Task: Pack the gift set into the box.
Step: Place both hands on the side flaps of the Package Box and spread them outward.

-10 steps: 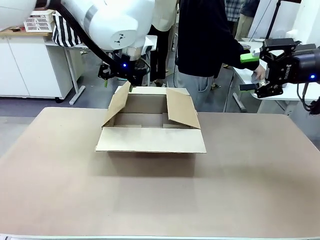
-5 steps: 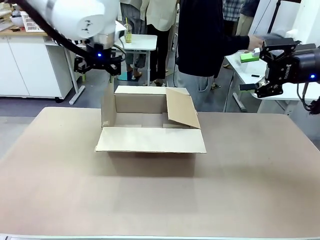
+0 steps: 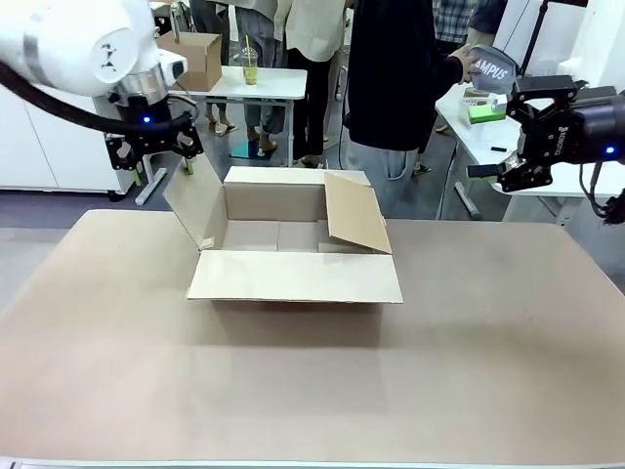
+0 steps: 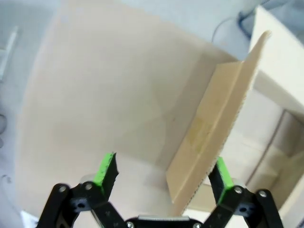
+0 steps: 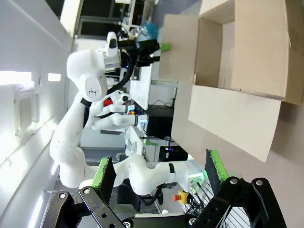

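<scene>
One flap, the left flap of the box, is now being leaned outward, away from the opening. Half a second ago it was being held upright, and a second ago it was tilting in over the cavity. The left claw is being carried leftward with it and is being held just above the flap's top edge. In the left wrist view the flap's corrugated edge is being framed by the released, spread fingers, close to one green pad; contact cannot be made out. The opening is thus being widened for packing, though the right flap is being left tilted inward. The box is being kept at the middle of the table with its near flap lying flat. Its inside is being shown as bare cardboard, so nothing appears packed yet. The right claw is being held open at the far right, as before. A silvery pouch is now being raised by the person's hand, probably part of the gift set.
</scene>
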